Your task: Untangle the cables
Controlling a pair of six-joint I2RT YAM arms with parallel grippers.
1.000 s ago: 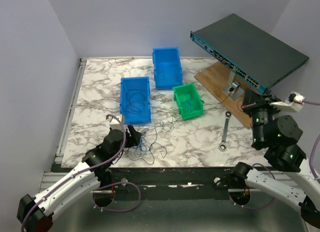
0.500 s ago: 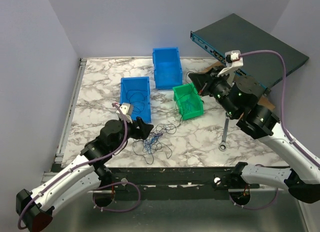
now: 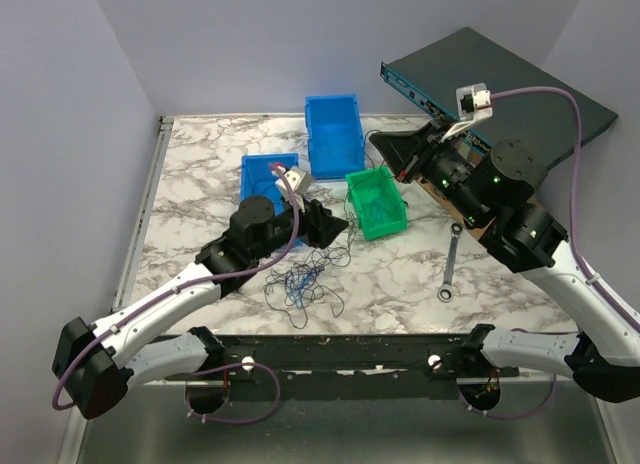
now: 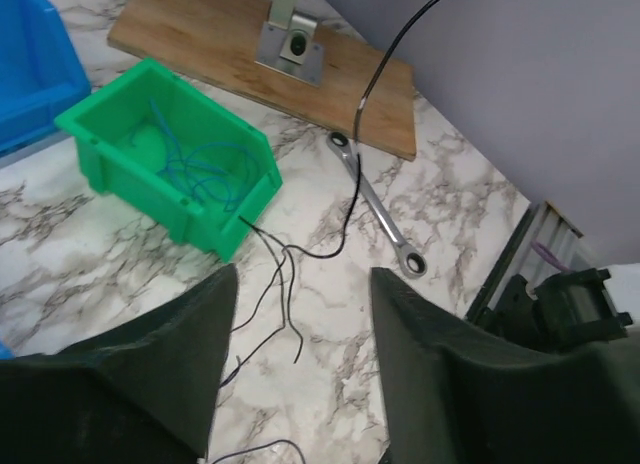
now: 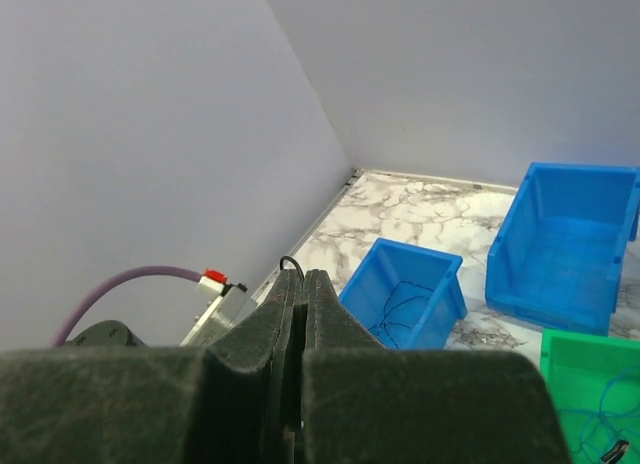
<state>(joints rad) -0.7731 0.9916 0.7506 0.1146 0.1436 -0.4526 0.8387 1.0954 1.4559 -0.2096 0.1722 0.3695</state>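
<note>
A tangle of thin blue and dark cables (image 3: 304,284) lies on the marble near the front edge. My left gripper (image 3: 333,225) hovers open between that tangle and the green bin (image 3: 388,224). In the left wrist view the left gripper (image 4: 305,279) holds nothing, and loose black cable ends (image 4: 285,284) lie on the marble below it. My right gripper (image 3: 393,161) is raised over the bin's far side, shut on a thin black cable. Its loop (image 5: 290,263) pokes out at the right gripper's (image 5: 303,276) tips. A blue cable (image 4: 190,164) lies coiled in the green bin (image 4: 130,174).
Two blue bins (image 3: 333,134) (image 3: 250,209) stand behind the tangle, and the nearer one holds a dark wire. A silver wrench (image 3: 449,269) lies at the right beside a wooden board (image 4: 250,54). A dark network switch (image 3: 500,94) rests tilted above the board.
My left arm has lifted off the tangle and reached forward toward the green bin, jaws slightly narrower. My right arm swung from the right edge to above the bin, staying shut.
</note>
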